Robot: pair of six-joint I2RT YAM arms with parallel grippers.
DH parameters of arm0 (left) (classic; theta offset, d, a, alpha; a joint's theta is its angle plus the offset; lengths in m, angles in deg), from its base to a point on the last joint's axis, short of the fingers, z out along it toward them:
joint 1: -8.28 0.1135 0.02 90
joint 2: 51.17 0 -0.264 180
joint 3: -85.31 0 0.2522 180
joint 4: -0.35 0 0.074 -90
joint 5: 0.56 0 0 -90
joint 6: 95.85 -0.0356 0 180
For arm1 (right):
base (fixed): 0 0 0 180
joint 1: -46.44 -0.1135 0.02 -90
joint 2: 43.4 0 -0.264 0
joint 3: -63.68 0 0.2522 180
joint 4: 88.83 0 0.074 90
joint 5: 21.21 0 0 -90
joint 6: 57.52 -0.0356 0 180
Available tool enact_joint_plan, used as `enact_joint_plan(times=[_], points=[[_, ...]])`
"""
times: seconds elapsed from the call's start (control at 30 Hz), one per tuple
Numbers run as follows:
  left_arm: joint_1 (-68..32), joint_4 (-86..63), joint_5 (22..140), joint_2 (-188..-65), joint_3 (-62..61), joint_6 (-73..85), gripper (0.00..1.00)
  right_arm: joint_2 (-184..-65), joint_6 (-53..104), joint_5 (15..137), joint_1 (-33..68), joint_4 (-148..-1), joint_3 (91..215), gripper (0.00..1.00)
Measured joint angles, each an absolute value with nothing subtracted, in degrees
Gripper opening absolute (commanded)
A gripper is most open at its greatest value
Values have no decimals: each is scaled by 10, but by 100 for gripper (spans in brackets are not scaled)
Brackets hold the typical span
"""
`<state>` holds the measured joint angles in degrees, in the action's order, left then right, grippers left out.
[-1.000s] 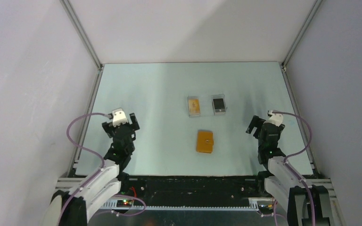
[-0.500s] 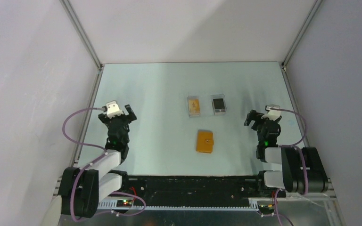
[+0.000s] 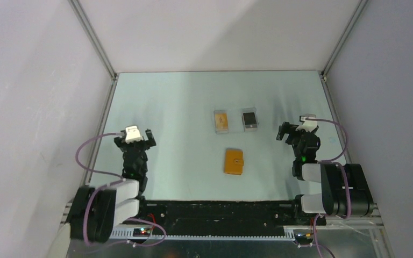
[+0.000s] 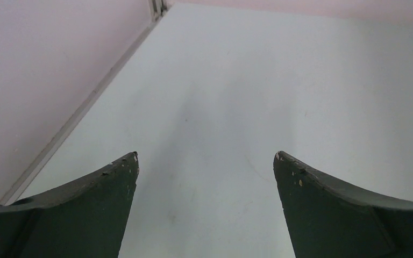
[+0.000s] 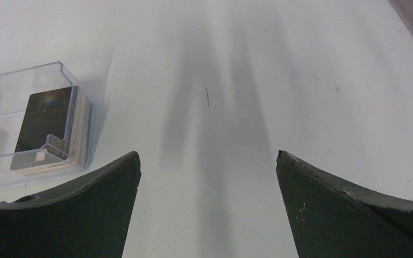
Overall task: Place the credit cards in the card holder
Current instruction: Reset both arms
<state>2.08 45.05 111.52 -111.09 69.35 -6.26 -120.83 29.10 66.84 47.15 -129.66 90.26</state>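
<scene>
Small orange-tan leather-like card holder (image 3: 234, 162) laid flat; long axis near-to-far, clasp toward right. Noted spread wide, empty: left gripper (image 4: 205, 157), right gripper (image 5: 207, 154).

Bare table (image 3: 172, 107) lay open around the wallet (image 3: 234, 162). Two clear boxes (image 3: 222, 121) blocked its 12 o'clock, apparently leaving a gap.

One card holder (image 3: 234, 162) lies on the single bench (image 3: 183, 102). Just beyond the card holder stand two clear plastic boxes side by side: one orange-centred box (image 3: 222, 121) and one black-centred box (image 3: 250, 119). In the black-centred box the credit cards (image 5: 48, 115) form one stack, its edges too thin to count. There are two arms with one hand each: the left hand (image 4: 206, 157) left of the card holder, the right hand (image 5: 208, 153) right of it.
</scene>
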Motion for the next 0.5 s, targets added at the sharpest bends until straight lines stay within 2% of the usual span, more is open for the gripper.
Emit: enact_joint_plan(times=[0.1, 0.17, 0.5], points=[[22, 521, 1116, -1213, 689, -76, 100, -1208, 296, 674, 470, -1297, 903, 99], [27, 514, 1117, -1244, 676, -77, 100, -1208, 296, 678, 470, -1297, 903, 99], [44, 506, 1144, -1242, 636, -68, 100, -1208, 298, 680, 470, -1297, 903, 99]])
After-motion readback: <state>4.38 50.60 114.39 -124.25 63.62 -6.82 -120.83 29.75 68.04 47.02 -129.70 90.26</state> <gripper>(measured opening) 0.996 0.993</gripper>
